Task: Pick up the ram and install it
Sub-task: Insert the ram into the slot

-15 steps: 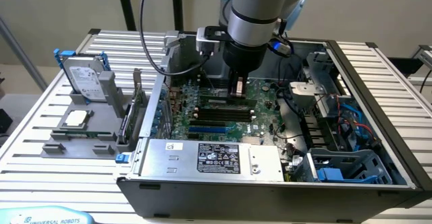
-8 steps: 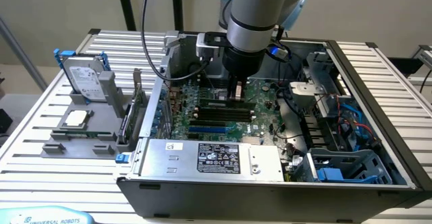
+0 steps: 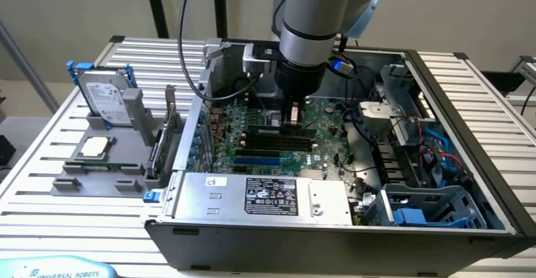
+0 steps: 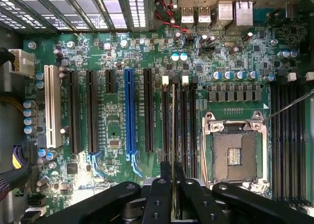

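Wrist view: the ram, a thin stick seen edge-on, is pinched in my black claw, lined along the motherboard's long black memory slots. My grey arm stands upright inside the dark metal case. In the exterior view, a hard drive stands at its nine o'clock.
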